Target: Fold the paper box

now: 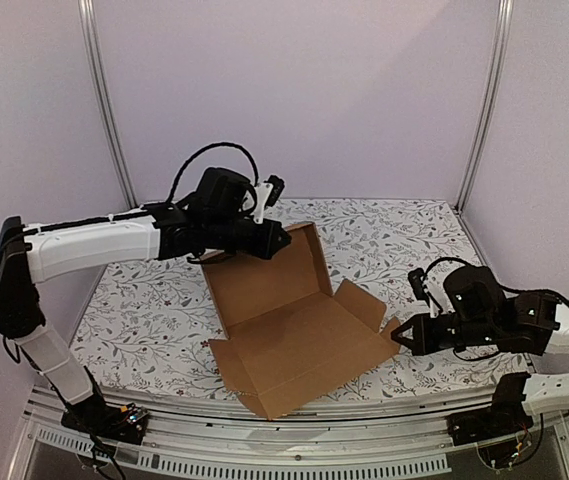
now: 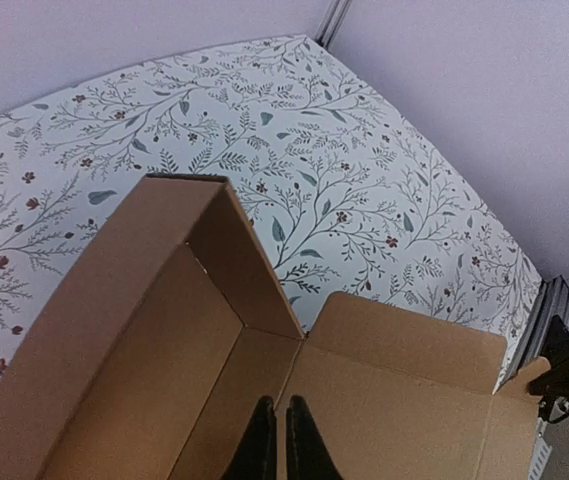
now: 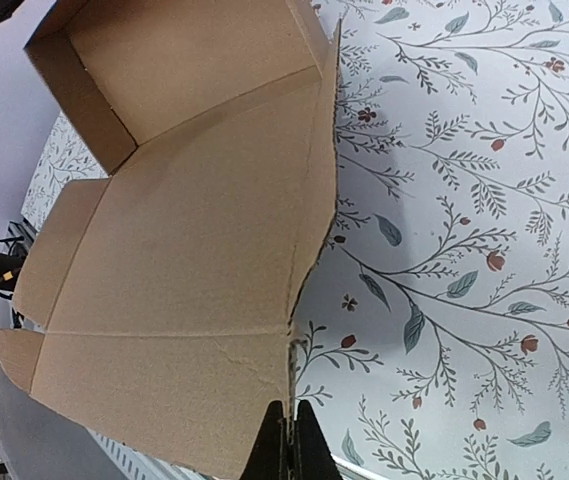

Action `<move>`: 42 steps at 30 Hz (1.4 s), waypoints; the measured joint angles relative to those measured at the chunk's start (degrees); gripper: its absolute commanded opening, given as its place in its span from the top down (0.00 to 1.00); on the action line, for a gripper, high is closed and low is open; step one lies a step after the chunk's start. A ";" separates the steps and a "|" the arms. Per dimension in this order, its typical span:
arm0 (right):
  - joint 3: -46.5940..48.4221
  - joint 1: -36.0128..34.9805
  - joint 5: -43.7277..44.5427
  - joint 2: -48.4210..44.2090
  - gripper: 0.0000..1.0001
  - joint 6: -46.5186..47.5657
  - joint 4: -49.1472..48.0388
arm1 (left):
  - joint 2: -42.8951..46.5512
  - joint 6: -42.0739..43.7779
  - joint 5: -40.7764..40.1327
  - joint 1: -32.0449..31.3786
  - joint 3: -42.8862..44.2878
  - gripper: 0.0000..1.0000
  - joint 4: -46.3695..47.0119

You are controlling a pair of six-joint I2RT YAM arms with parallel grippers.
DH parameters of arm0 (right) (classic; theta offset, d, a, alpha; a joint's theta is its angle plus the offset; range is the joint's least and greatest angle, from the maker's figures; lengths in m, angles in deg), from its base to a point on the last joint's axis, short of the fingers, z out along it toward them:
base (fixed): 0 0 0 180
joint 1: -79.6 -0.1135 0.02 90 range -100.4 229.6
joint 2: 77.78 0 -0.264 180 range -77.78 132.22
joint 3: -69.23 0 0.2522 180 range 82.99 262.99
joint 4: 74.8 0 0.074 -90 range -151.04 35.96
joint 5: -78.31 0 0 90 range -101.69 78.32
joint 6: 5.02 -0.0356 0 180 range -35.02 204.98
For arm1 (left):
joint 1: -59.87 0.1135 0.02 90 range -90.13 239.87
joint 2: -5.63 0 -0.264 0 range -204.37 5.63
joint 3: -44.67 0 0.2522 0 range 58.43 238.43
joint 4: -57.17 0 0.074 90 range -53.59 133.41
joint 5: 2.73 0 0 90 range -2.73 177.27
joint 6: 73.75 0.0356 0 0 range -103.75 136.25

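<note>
No legible text, label, brand, number or sign in any of the three views.
Paper box (image 1: 294, 340): plain brown cardboard on every face that shows, unprinted.
Bench (image 1: 144, 310) cover: leaf-and-sprig pattern only, no lettering.
Arm housings: any markings are too small to read.

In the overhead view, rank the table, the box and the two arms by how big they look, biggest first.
1. table, clearly largest.
2. box and left arm: too close to rank; the arm is longer, the box broader.
3. right arm, smallest, but cut off at the frame's edge.
</note>
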 measured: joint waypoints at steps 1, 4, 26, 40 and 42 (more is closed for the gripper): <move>1.51 0.00 0.39 0.35 1.00 1.25 1.31 | 0.90 0.31 -0.42 0.04 -0.20 0.92 -0.24; 7.45 0.00 1.51 2.78 1.00 5.81 6.36 | 4.28 0.87 -1.86 0.31 -0.81 0.88 -0.74; 36.92 0.15 5.95 12.94 1.00 21.90 36.11 | 7.04 5.79 -11.85 9.07 -4.70 0.74 -4.17; 39.93 0.15 6.36 15.82 1.00 22.45 42.27 | -5.33 3.93 -2.60 12.20 -6.38 0.75 -1.40; 40.61 0.15 6.36 16.55 1.00 22.62 42.56 | -6.40 3.85 -1.62 12.20 -6.38 0.76 -1.03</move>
